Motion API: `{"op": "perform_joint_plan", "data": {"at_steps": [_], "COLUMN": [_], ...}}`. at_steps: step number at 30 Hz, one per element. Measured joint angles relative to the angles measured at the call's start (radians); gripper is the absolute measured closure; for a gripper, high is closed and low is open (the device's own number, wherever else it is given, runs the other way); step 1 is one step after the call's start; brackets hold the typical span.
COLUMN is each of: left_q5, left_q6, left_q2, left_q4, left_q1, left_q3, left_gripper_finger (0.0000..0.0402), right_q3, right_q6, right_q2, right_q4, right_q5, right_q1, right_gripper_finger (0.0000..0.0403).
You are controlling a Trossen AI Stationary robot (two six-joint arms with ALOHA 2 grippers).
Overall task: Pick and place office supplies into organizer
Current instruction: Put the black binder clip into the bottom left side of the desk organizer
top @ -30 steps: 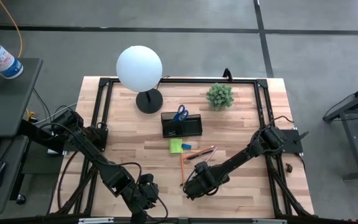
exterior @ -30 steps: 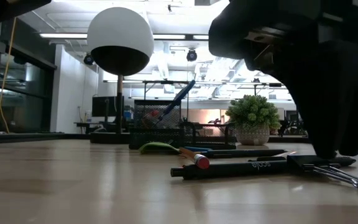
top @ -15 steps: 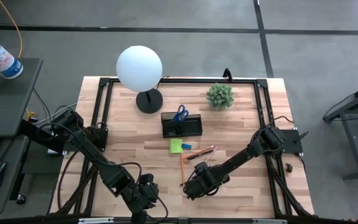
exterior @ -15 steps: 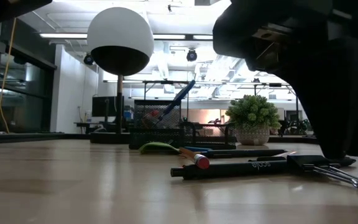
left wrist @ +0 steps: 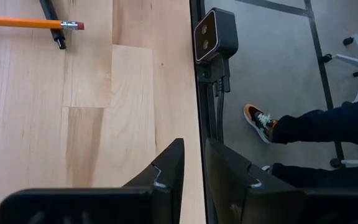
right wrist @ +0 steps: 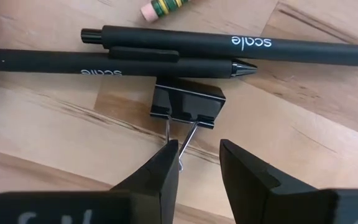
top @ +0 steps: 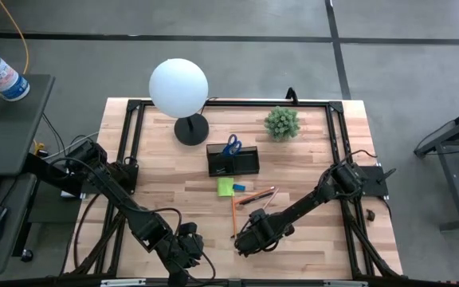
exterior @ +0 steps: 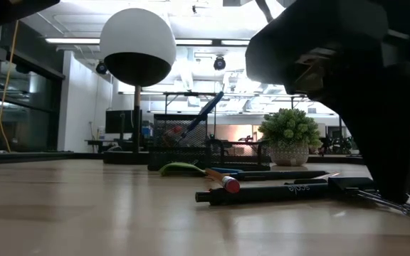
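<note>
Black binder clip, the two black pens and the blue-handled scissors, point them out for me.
Black binder clip [right wrist: 188,105], right wrist view, middle of its body.
Black pens [right wrist: 229,45], right wrist view, barrel of the far pen.
Blue-handled scissors [top: 231,145], high view, handles.

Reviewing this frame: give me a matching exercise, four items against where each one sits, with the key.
Items:
1. scissors
2. binder clip
3. sticky-note pad
4. potted plant

Places:
A. flat on the table just in front of the organizer
B. standing in the organizer, handles up
C. on the table beyond the organizer, to the lamp's right
D. right before the right gripper, beside two black pens

Pairs: 1-B, 2-D, 3-A, 4-C
</note>
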Motion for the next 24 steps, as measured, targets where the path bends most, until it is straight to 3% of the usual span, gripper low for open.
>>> {"op": "perform_joint_plan", "data": {"at_steps": [13, 19, 24], "left_q5": [0.000, 0.000, -0.011], "left_q6": [0.008, 0.013, 0.018], "left_q2": [0.000, 0.000, 0.000], "left_q4": [0.000, -0.001, -0.002], "left_q1": [0.000, 0.001, 0.001], "left_q3": [0.000, 0.000, 0.000], "left_gripper_finger": [0.0346, 0.0346, 0.0346], "right_q3": [0.000, 0.004, 0.003], "right_q6": [0.013, 0.002, 0.001], "right_q2": [0.006, 0.039, 0.047], "right_q4": [-0.012, 0.029, 0.045], "right_q5": [0.042, 0.001, 0.001], "right_q1": [-0.001, -0.003, -0.001], "right_gripper_finger": [0.0295, 0.0295, 0.0333]}}
